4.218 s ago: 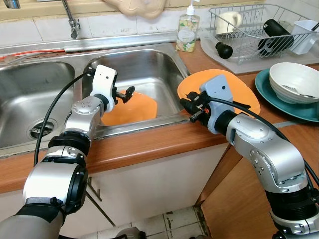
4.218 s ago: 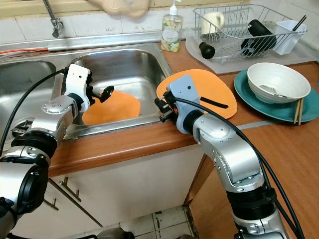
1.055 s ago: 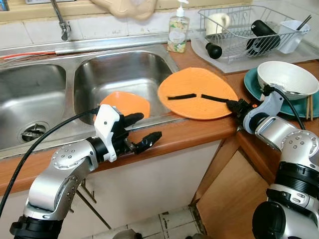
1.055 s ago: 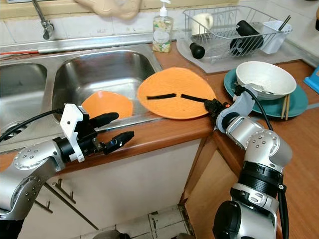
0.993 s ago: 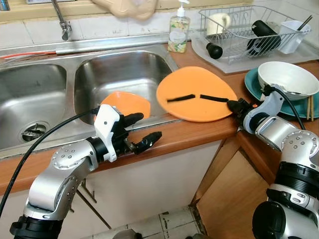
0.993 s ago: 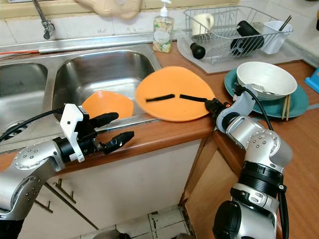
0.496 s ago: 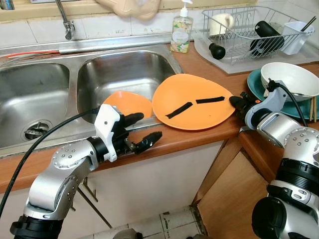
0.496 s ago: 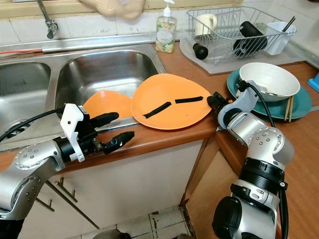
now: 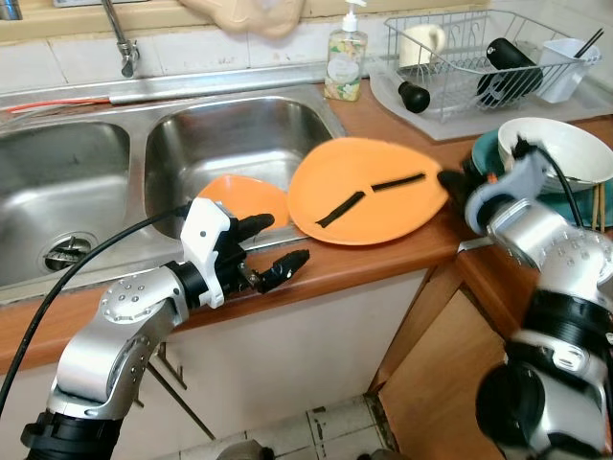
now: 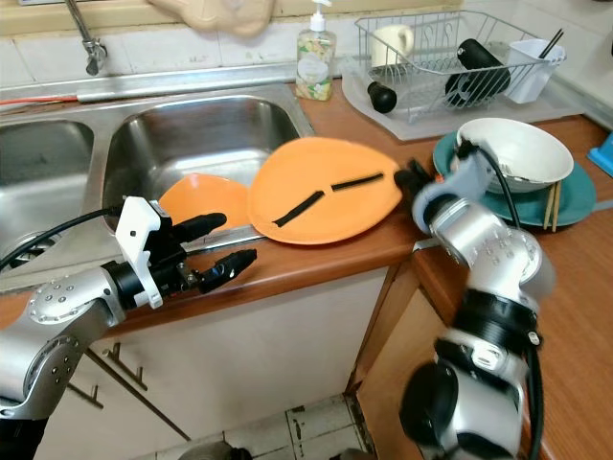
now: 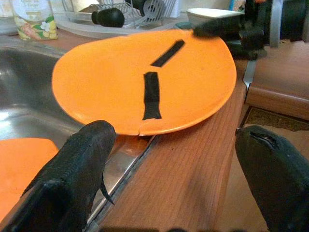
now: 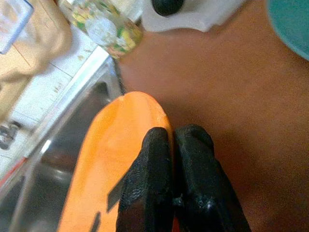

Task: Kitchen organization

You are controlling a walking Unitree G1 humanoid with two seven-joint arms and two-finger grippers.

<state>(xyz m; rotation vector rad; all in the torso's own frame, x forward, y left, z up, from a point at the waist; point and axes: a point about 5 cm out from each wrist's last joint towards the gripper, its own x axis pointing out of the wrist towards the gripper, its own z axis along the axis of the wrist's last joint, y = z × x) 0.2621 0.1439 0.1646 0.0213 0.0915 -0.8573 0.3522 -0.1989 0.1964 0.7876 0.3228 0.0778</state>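
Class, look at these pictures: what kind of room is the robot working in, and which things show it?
Very likely a home kitchen: a steel double sink with a tap, a dish rack of washed items, and a soap bottle on the wooden counter.

the right arm (image 9: 536,249) is smeared by motion blur, so its outline is unclear. the second orange plate (image 9: 241,195) in the sink is partly hidden behind the held orange plate (image 9: 369,192) and the left gripper (image 9: 273,251). the teal plate (image 10: 570,196) sits mostly under the white bowl (image 10: 512,153). items in the dish rack (image 9: 479,57) are too small to identify fully.
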